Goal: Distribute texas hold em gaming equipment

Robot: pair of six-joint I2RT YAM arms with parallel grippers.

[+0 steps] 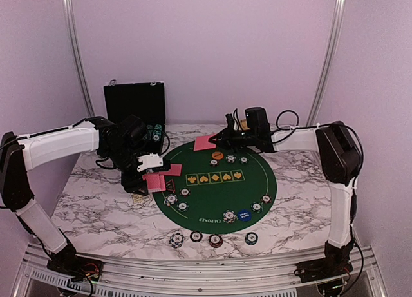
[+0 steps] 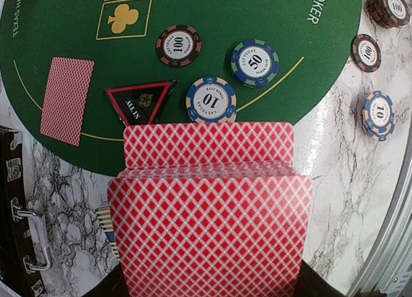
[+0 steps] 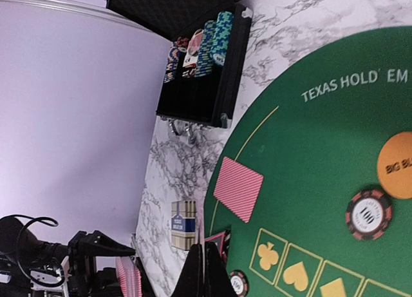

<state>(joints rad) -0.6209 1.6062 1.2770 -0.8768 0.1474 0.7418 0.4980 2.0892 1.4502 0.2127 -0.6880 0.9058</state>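
The round green mat point(image 3: 309, 155) reads "TEXAS HOLD' EM" in white along its rim, with "POKER" on the near arc. An orange disc button point(image 3: 398, 165) shows "BIG BL" (the rest runs out of frame). By the black-red triangular marker point(image 2: 138, 102), lettered "ALL IN", lie a 100 chip point(image 2: 178, 45), a 50 chip point(image 2: 255, 62) and a 10 chip point(image 2: 211, 99), each ringed "LAS VEGAS". A face-down card point(image 2: 66, 100) lies on the felt just beside the marker.

The left gripper point(image 1: 149, 179) clamps a deck of red lattice-backed cards point(image 2: 209, 207) over the mat's left edge. The right gripper point(image 1: 220, 138), its fingers pressed nearly together, pinches a lone pink card point(image 1: 205, 142) at the mat's far-left rim.

The table point(image 1: 96, 207) is white marble veined with grey. A black chip case point(image 1: 134, 104) stands open at the back against lilac walls.
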